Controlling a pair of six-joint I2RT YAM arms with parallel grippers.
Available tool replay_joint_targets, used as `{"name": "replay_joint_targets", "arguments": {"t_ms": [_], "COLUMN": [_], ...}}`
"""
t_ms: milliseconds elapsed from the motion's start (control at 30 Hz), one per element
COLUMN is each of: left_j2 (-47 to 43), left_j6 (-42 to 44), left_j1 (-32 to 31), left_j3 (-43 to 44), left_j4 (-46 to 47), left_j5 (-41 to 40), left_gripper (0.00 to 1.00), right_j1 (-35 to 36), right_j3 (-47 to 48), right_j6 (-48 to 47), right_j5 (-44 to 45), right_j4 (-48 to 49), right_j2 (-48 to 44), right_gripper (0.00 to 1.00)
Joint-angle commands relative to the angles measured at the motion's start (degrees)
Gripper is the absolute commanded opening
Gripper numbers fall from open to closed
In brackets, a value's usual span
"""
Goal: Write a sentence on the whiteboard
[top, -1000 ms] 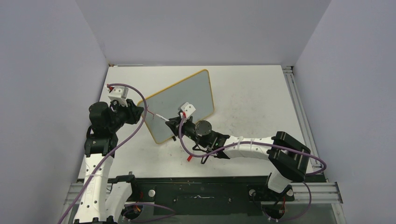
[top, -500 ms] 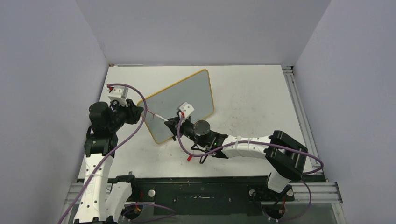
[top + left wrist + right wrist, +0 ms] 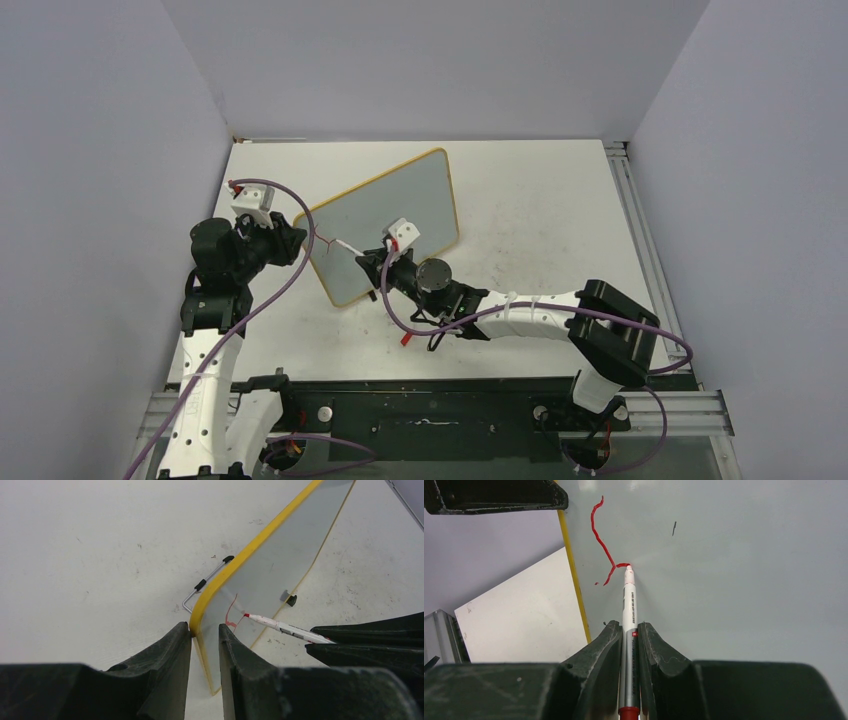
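- Whiteboard point(image 3: 385, 225) is standing tilted on the white tabletop point(image 3: 540, 200), with grey walls point(image 3: 430, 60) enclosing it.
- Left end effector point(image 3: 206, 631) is clamping its yellow frame point(image 3: 250, 555).
- Right end effector point(image 3: 629, 628) is gripping a marker point(image 3: 628, 597), its tip touching the red stroke point(image 3: 599, 535) just ahead.

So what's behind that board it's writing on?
Behind the whiteboard, the left wrist view shows a bent metal wire prop with black ends, sticking out past the yellow frame above the table. The rest of the back is hidden by the board itself.
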Motion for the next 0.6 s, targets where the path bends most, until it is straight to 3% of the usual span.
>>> {"name": "replay_joint_targets", "arguments": {"t_ms": [0,567], "left_j2": [-0.52,-0.55], "left_j6": [0.11,0.07], "left_j1": [-0.19,-0.19], "left_j3": [0.44,0.43], "left_j4": [0.82,0.76], "left_j5": [1.36,1.32], "left_gripper": [0.25,0.25], "right_j1": [-1.35,-0.16], "right_j3": [-0.07,1.01], "right_j6": [-0.28,-3.17], "right_j5": [2.85,1.11], "right_j4": [2.41,1.27], "right_j2": [-2.06,-5.76], "right_gripper": [0.05,0.05]}}
